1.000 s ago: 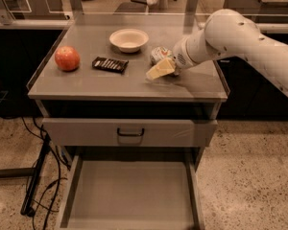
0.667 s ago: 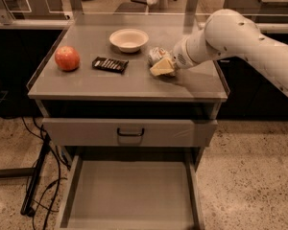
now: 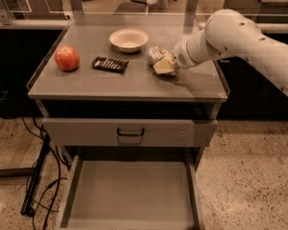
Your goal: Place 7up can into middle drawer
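The 7up can (image 3: 155, 55), dented and silvery, lies on the cabinet top right of the middle, just right of the bowl. My gripper (image 3: 164, 65) comes in from the right on the white arm (image 3: 230, 35) and sits right against the can's near right side. The middle drawer (image 3: 129, 190) is pulled open low at the front, and its flat grey floor is bare.
On the cabinet top (image 3: 110, 83) stand a red apple (image 3: 67, 58) at the left, a dark snack packet (image 3: 110, 64) and a white bowl (image 3: 128, 39). A closed drawer front with a black loop handle (image 3: 130, 132) sits above the open drawer. Cables (image 3: 38, 176) lie on the floor at left.
My gripper has edged slightly farther onto the can. Everything else is unmoved.
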Robot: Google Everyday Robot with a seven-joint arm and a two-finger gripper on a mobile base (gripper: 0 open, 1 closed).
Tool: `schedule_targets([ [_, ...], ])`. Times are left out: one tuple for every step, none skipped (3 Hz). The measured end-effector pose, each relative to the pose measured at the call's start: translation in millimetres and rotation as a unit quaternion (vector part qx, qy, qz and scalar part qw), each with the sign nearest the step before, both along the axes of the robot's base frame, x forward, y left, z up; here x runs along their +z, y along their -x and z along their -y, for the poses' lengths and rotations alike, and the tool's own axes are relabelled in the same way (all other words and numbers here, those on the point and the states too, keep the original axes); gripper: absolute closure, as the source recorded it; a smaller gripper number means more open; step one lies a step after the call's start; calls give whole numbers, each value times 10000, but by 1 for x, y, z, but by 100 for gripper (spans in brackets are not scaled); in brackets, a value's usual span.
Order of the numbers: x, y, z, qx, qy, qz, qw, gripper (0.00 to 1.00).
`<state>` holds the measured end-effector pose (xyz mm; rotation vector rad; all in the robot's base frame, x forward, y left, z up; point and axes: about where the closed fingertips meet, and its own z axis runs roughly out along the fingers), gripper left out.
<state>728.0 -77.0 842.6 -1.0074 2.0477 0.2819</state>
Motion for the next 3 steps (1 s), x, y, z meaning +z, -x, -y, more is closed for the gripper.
schedule_targets([
  [-1,-1,0,3,3,-30,10000,100],
  [-3,-2,-2,17,10,-125,9999,100],
  [-1,-1,-2,29,4,-135,9999,100],
])
